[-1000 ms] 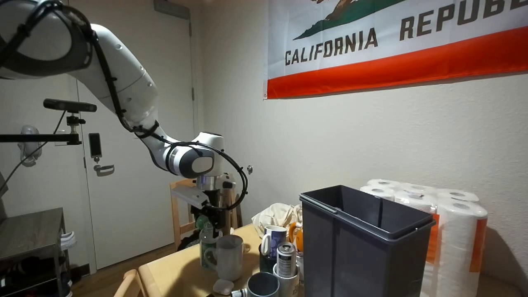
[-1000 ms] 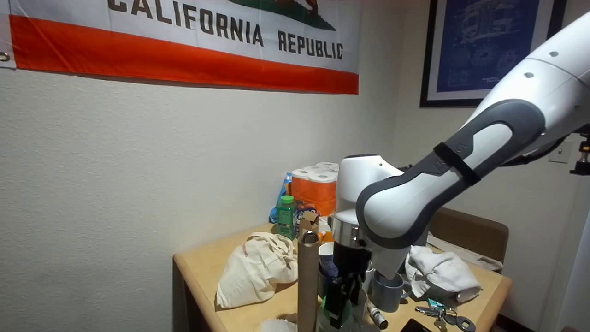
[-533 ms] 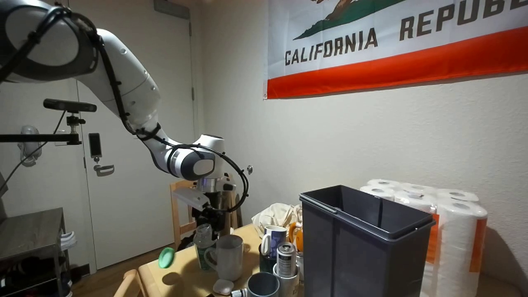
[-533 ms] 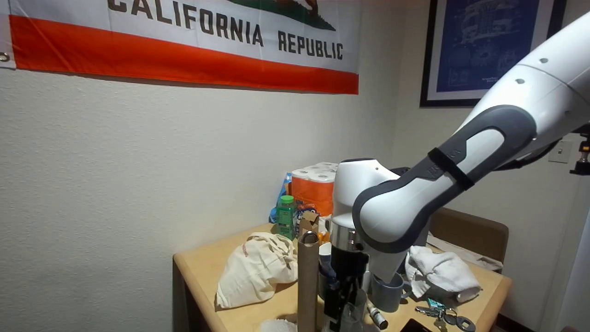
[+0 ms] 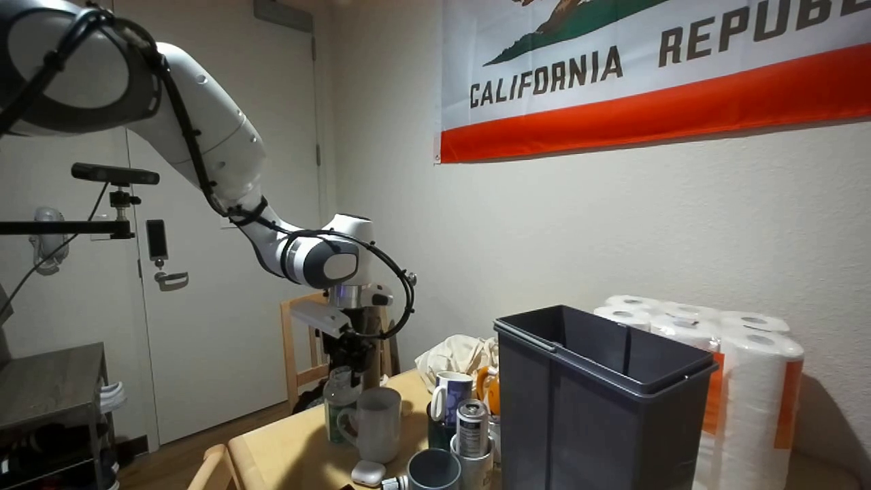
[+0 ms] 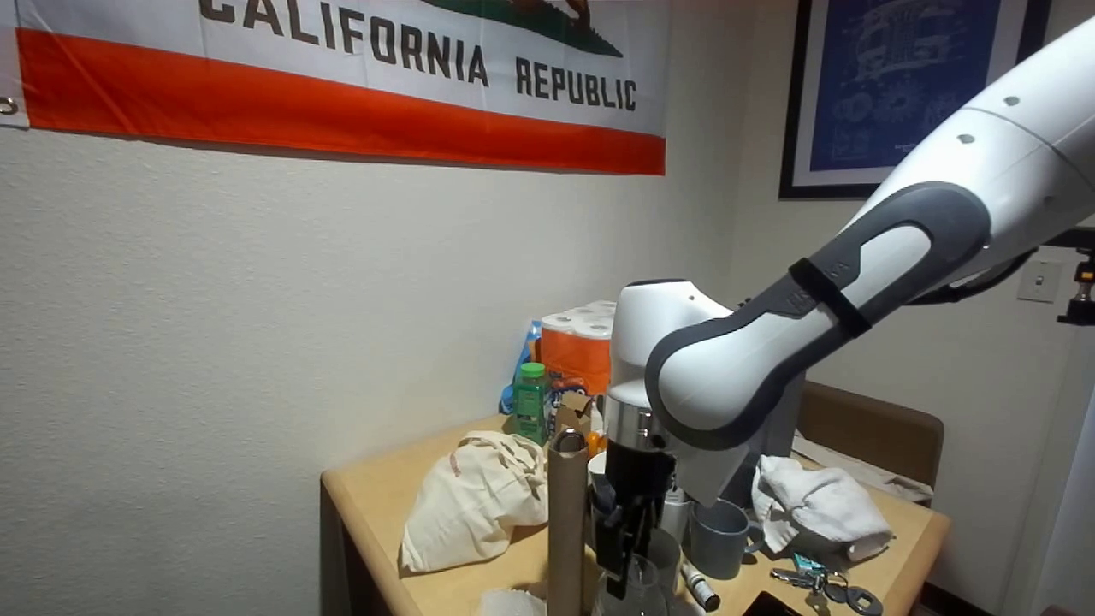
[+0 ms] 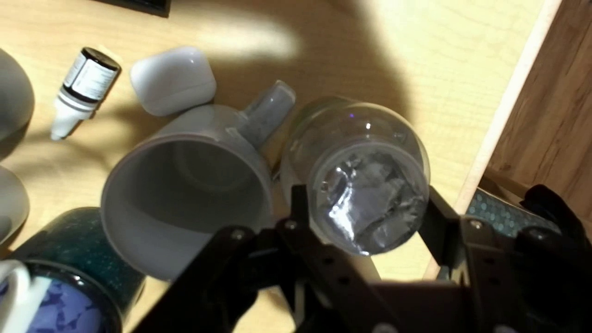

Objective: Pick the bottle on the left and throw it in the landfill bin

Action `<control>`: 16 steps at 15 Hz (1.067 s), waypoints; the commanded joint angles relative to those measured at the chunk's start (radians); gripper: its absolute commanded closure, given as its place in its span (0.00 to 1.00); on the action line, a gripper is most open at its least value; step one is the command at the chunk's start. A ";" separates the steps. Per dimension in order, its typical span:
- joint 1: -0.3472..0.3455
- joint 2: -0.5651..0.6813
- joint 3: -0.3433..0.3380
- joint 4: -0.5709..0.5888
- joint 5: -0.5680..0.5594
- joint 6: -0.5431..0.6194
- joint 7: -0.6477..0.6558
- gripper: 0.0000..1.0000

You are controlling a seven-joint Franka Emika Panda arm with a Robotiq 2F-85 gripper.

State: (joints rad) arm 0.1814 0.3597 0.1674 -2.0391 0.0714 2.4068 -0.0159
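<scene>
Wrist view: tool [image 7: 367, 199] closed on the uncapped clear plastic bottle [image 7: 356, 173] near its mouth, holding it; aimed high probably because the grey mug [image 7: 187, 203] crowds its side; bottle upright on the surface [image 7: 462, 83], landfill bin [image 5: 595, 429] well apart in an exterior view
</scene>
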 commanded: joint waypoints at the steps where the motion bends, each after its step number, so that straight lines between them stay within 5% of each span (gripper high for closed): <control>1: -0.004 0.014 0.013 0.051 0.010 -0.119 -0.009 0.66; 11: -0.027 -0.164 -0.008 0.225 -0.020 -0.704 -0.073 0.66; 16: -0.073 -0.289 -0.072 0.318 -0.104 -0.792 -0.044 0.66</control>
State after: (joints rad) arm 0.1370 0.1355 0.1239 -1.7593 0.0169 1.6624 -0.0724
